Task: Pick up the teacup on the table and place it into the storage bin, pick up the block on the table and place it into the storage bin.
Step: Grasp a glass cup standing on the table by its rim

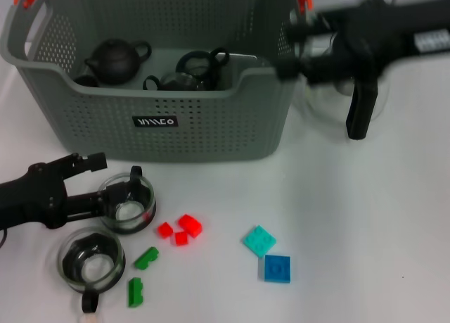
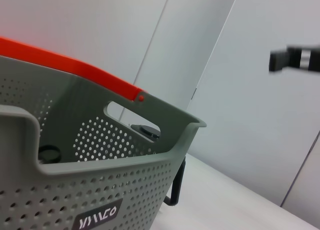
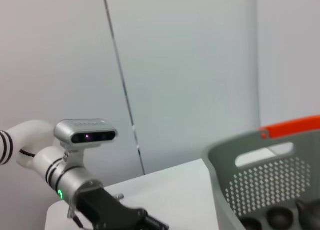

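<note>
Arms: your left gripper [image 1: 116, 196] reaches low across the table, fingers spread above the clear glass teacup [image 1: 127, 203]. Your right gripper [image 1: 299, 52], blurred, grip unreadable, hovers beside the grey perforated storage bin [image 1: 204, 119].

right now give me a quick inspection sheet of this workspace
Surface: white table, no spills seen.
Job's things: grey storage bin at the back; two glass teacups front left; red, green, teal and blue blocks scattered in front.
Clutter: dark teapot and glass teacups inside the bin; glass pot with a black handle beside it.
Grippers: left gripper at the nearer-bin teacup, fingers open above its rim; right gripper blurred by the bin's right end.
Cables: nothing seen.
Surroundings: plain pale wall panels.
</note>
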`<move>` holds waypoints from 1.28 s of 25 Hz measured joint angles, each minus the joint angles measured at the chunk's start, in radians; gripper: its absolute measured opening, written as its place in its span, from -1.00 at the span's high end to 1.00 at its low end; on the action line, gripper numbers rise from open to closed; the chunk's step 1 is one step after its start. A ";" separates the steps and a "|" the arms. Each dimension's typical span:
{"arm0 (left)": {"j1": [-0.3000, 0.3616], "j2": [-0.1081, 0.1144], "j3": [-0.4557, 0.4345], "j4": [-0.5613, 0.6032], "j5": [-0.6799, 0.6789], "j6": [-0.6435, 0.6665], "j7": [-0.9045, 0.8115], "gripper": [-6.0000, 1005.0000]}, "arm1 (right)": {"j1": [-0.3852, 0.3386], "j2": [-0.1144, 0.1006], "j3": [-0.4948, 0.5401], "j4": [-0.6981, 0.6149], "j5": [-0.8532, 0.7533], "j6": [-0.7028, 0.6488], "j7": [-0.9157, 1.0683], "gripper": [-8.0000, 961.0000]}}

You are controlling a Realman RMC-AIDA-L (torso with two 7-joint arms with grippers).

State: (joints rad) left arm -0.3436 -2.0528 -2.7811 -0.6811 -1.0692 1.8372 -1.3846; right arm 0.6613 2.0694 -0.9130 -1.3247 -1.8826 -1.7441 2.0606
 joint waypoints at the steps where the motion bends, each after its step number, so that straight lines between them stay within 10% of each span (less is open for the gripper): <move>1: -0.001 0.000 0.000 0.000 0.000 0.000 -0.002 -0.80 | -0.020 -0.005 0.008 0.020 0.009 -0.008 -0.026 -0.35; 8: -0.014 0.002 0.000 0.000 0.000 0.001 -0.011 -0.80 | -0.070 -0.039 0.017 0.118 -0.034 -0.172 -0.161 -0.44; 20: -0.014 0.018 0.044 -0.051 0.012 0.096 -0.088 -0.80 | -0.078 0.013 0.019 0.302 -0.219 -0.129 -0.434 -0.44; 25: -0.027 0.055 0.190 -0.257 0.016 0.153 -0.343 -0.80 | -0.085 0.002 0.050 0.404 -0.221 -0.081 -0.523 -0.44; 32: -0.117 0.053 0.456 -0.542 0.123 0.162 -0.621 -0.80 | -0.105 0.002 0.128 0.443 -0.219 -0.075 -0.592 -0.44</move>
State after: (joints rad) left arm -0.4608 -1.9995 -2.3255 -1.2231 -0.9462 1.9995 -2.0058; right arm 0.5563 2.0709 -0.7851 -0.8816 -2.1017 -1.8192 1.4682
